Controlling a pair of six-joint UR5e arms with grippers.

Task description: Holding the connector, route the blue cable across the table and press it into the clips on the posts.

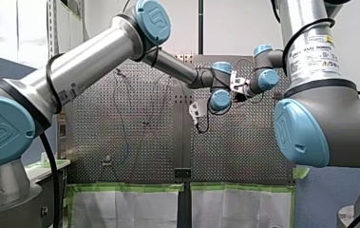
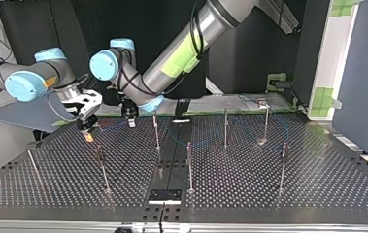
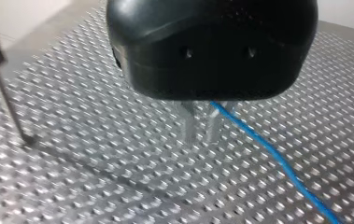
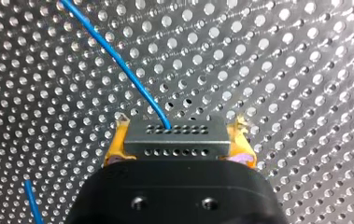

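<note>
My right gripper (image 4: pixel 178 140) was clamped on the grey connector (image 4: pixel 174 133) — its yellow pads (image 4: pixel 115 148) pressed against either end. The blue cable (image 4: pixel 114 51) left the connector's face and ran ahead over the perforated table (image 4: pixel 296 70). The cable trailed away from under my left gripper (image 3: pixel 201 133) — whether it was gripped there, I could not tell
</note>
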